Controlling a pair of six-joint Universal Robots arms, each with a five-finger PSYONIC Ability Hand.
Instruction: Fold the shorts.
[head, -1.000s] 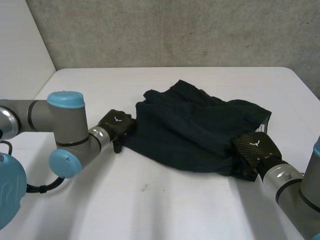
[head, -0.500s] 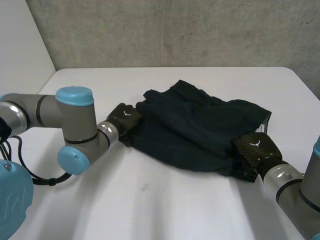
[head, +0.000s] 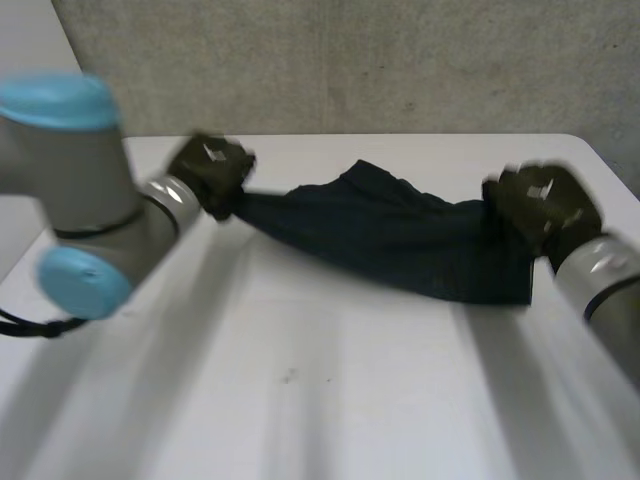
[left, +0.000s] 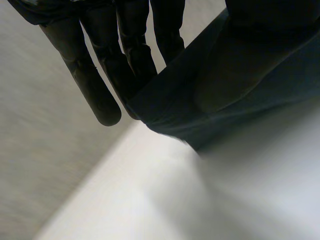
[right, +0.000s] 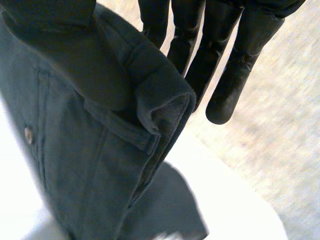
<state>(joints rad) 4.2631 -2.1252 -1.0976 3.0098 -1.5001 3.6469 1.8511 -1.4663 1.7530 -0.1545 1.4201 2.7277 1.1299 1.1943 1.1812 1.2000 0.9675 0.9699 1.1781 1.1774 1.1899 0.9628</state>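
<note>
Dark shorts (head: 400, 240) hang stretched between both hands over the far half of the white table (head: 300, 400). Left hand (head: 210, 172) pinches the left end, cloth caught between thumb and straight fingers (left: 115, 40). Right hand (head: 543, 205) pinches the right end the same way, with the hem bunched under its thumb near a small button (right: 29, 134). Cannot tell whether the sagging lower edge touches the table.

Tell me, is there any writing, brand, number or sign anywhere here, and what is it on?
No words or numbers can be read anywhere.
Left hand: small white mark on its back, too blurred to read.
Right hand: a like white mark, also too blurred.
Dark blue fabric shorts: no label or print, only a small round button.
</note>
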